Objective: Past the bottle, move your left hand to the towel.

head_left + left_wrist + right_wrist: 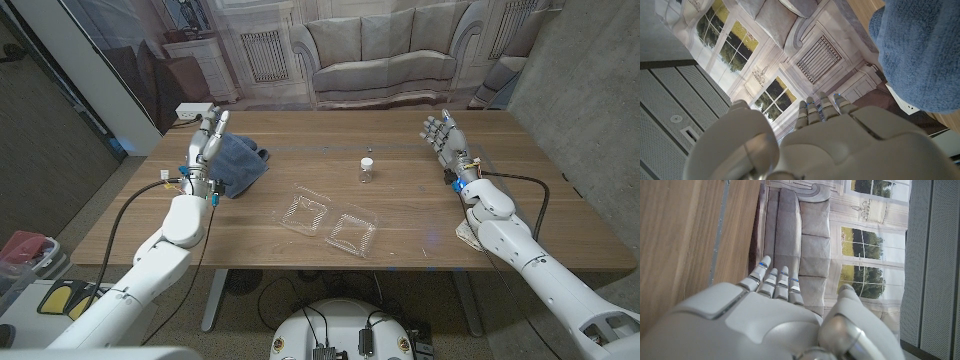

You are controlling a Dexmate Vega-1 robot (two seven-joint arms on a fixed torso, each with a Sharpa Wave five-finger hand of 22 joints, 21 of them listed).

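Your left hand [207,143] stands at the towel [238,164], fingers straight and apart, holding nothing.

The blue towel lies bunched near the table's [420,230] far left corner, and your left hand rises just at its left side; from the head view you cannot tell whether they touch (the left wrist view shows the towel [920,50] close beside the fingers [816,111], nothing gripped). The small bottle [367,170] stands upright near the table's middle, well apart from the towel. A clear clamshell [330,222] lies open toward the near edge. Your right hand [443,140] points forward, about level, near the far right corner, fingers extended and empty.
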